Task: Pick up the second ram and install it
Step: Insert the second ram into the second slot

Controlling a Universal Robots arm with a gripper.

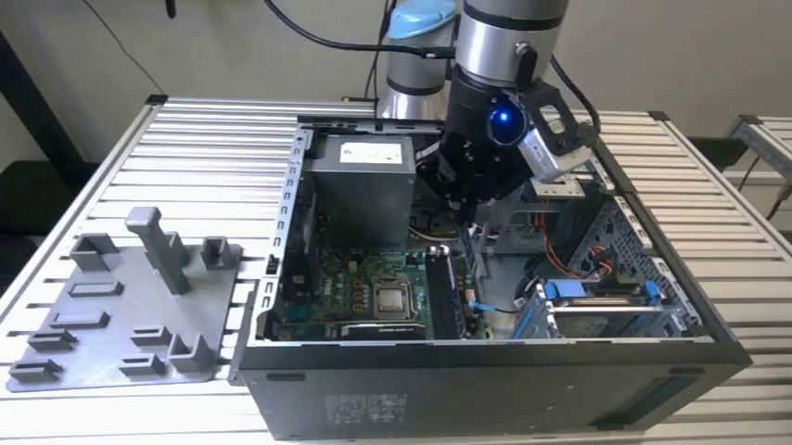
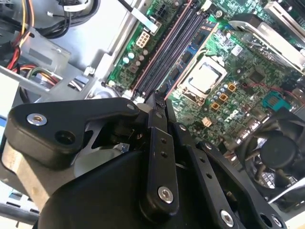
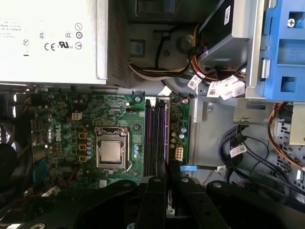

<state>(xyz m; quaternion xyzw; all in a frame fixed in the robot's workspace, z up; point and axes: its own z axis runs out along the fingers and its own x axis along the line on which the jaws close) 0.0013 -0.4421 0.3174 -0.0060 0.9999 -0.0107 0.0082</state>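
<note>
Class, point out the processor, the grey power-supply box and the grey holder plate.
processor [image 3: 110, 151]: first wrist view, middle of its metal lid.
power-supply box [image 1: 362, 204]: exterior view, its grey side face.
holder plate [image 1: 213, 311]: exterior view, bare flat part near the case.

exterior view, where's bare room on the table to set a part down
Bare table slats beyond the holder plate, to the exterior view's left of the case, plus a strip along the case's other side. Inside the case, crowded: the tool hangs over the motherboard beside cables.
</note>
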